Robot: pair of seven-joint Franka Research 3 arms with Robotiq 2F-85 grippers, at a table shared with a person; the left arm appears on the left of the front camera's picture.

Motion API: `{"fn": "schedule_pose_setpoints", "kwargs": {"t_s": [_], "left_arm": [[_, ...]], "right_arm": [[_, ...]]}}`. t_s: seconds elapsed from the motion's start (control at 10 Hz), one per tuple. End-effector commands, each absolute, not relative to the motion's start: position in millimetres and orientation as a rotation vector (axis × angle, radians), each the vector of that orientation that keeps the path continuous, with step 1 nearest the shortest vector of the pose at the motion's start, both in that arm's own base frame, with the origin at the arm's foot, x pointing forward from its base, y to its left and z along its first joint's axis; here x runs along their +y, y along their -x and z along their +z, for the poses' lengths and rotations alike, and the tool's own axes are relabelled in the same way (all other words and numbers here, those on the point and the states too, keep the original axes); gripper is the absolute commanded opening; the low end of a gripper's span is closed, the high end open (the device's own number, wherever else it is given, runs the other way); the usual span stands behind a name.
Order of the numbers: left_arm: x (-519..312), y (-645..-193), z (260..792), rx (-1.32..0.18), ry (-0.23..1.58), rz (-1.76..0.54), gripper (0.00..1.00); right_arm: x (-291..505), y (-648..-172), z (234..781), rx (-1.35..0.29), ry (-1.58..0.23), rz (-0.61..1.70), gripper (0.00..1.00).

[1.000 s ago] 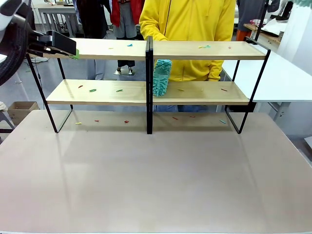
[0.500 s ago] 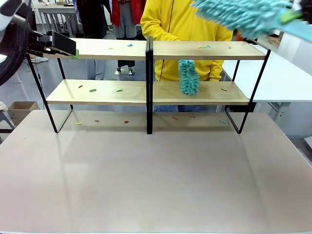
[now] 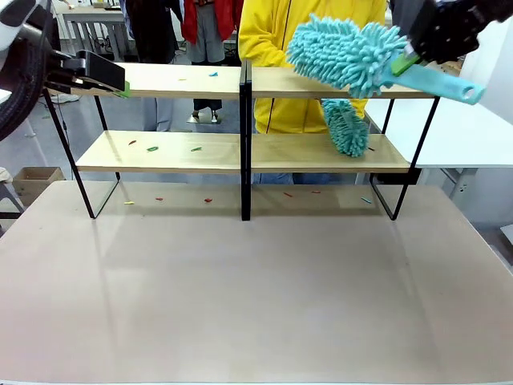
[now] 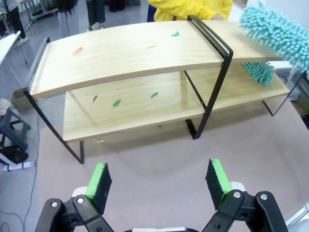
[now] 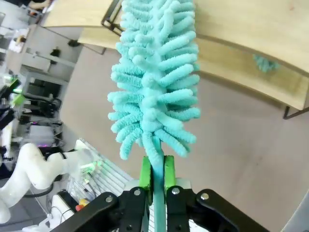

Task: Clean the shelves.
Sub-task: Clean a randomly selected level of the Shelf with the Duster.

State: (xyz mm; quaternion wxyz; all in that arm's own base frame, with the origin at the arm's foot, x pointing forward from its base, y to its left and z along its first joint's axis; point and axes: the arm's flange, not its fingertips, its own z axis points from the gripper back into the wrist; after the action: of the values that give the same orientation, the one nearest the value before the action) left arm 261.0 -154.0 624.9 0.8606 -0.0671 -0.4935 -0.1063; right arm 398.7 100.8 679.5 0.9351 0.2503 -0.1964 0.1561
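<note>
Duster [image 3: 341,52] swung down, clamped in R end effector [image 5: 157,175] over shelves [image 3: 176,80]; L end effector [image 4: 159,176] spread.

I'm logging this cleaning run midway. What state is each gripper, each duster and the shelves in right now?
left gripper: open, empty
right gripper: shut on the handle of the large duster
large duster: held, tilted over the right half of the upper board
small duster: against the right half of the lower board
shelves: standing, coloured scraps on both boards
</note>
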Motion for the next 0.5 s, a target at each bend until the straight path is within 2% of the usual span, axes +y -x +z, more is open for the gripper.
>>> {"fn": "schedule_pose_setpoints", "kwargs": {"t_s": [0.0, 0.3, 0.4], "left_arm": [[-154, -260, 625, -1.039, 0.133, -0.218, 1.0], [-154, -260, 625, -1.039, 0.133, -0.218, 1.0], [-154, -260, 625, -1.039, 0.133, -0.218, 1.0]], "right_arm": [[114, -414, 686, -0.435, -0.447, 0.298, 0.12], [118, -435, 682, -0.38, -0.386, 0.268, 0.12], [113, -443, 684, -0.411, -0.364, 0.247, 0.12]]}}
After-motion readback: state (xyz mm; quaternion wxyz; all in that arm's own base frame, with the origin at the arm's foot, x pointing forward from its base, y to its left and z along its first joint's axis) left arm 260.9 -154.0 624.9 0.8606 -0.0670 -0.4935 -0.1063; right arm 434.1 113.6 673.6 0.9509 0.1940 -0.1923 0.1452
